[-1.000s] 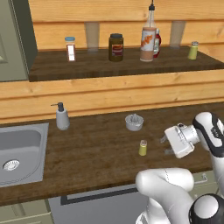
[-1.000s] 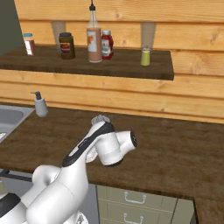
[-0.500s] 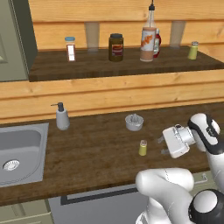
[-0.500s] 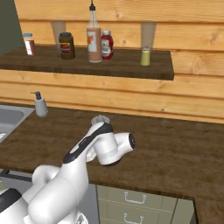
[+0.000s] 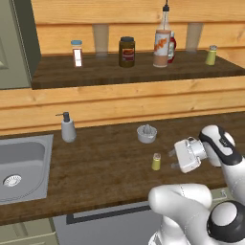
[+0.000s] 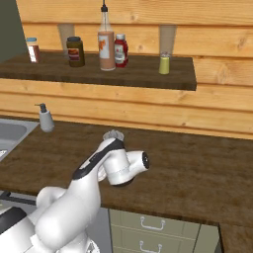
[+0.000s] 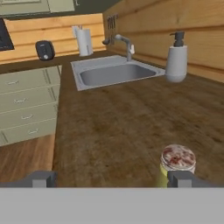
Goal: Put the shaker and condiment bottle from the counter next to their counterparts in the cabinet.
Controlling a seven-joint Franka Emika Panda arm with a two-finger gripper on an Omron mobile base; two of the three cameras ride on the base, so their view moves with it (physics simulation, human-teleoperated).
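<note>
Our fingers (image 5: 171, 160) stand wide apart, low over the surface (image 5: 110, 162), just right of the shaker (image 5: 156, 161), while the bottle (image 5: 162, 42) stands on the cabinet shelf (image 5: 134, 72).

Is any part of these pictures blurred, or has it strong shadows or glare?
Hand view: the small yellow-green shaker with silver cap looks soft and coarse up close, while the steel sink is clearer. Left base view: even flat light, no glare on the dark brown wooden counter. Right base view: likewise even.
</note>
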